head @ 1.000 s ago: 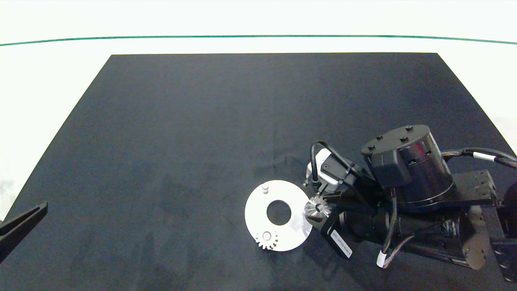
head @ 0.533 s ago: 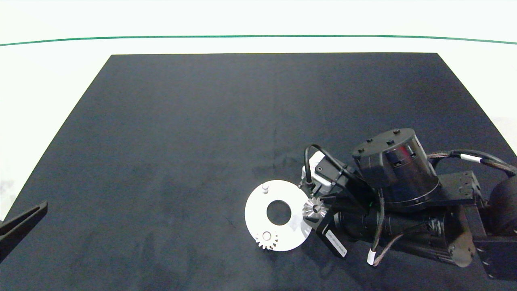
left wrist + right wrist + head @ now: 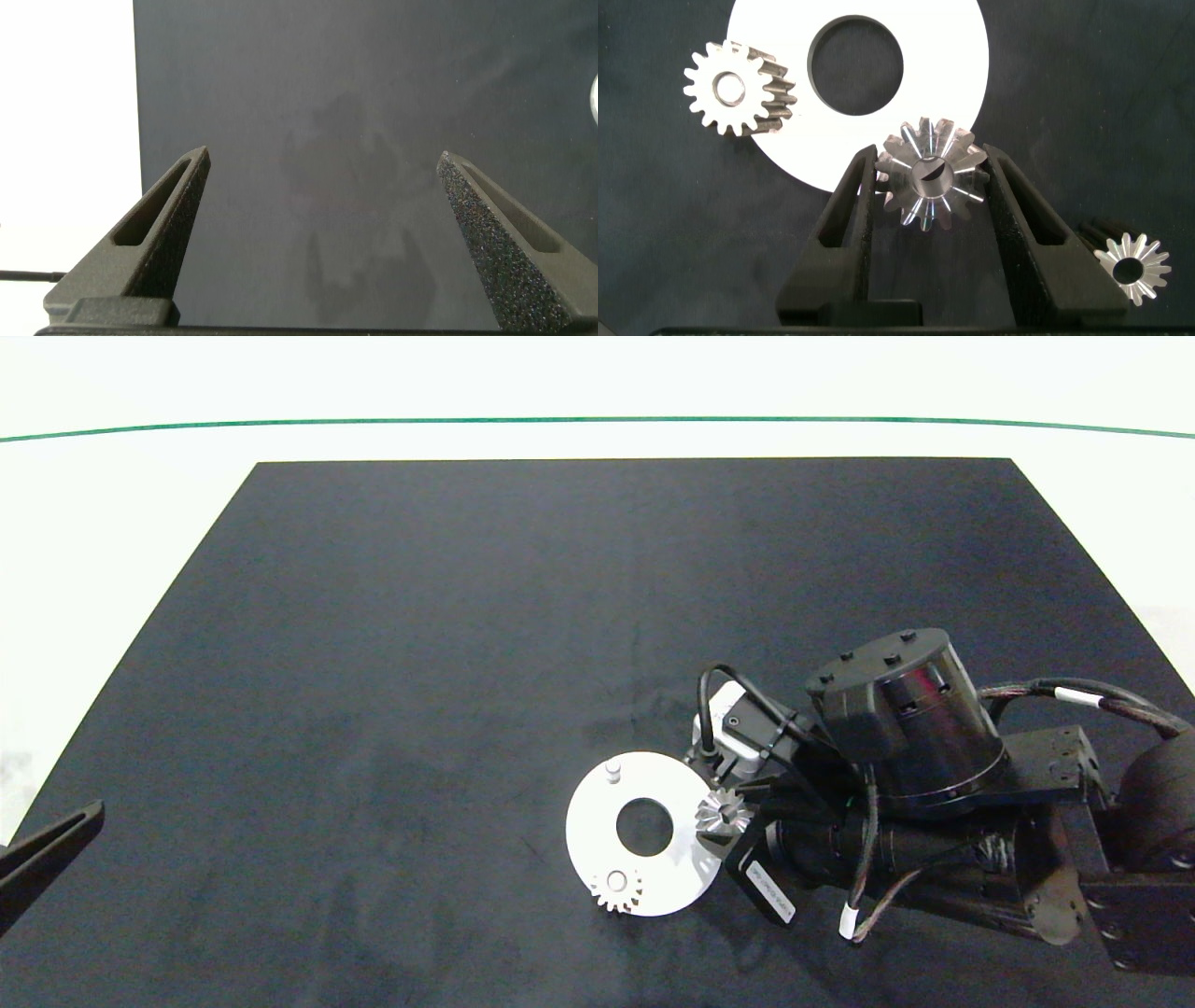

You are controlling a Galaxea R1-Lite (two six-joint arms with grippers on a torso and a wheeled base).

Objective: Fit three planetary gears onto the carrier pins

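The right gripper (image 3: 926,191) reaches in from the right side of the black mat (image 3: 467,616) and pinches a silver gear (image 3: 926,180) between its two fingers (image 3: 854,201), holding it over the near-right edge of the white disc (image 3: 597,812). From above, that held gear (image 3: 724,811) sits right at the disc's rim, on the side nearest the arm; whether it has reached a pin there I cannot tell, since the gear covers the spot.

A second gear (image 3: 616,889) is already seated on a pin at the disc's front edge, its teeth hanging out past the rim; the wrist camera shows it (image 3: 738,89) with the pale pin top filling its centre. One bare pin (image 3: 612,770) stands upright at the disc's far edge. The third gear (image 3: 1132,269) lies on the mat just beside the right gripper's outer finger, apart from the disc.

The left gripper (image 3: 322,219) is parked at the mat's left edge, fingers spread wide with nothing between them.
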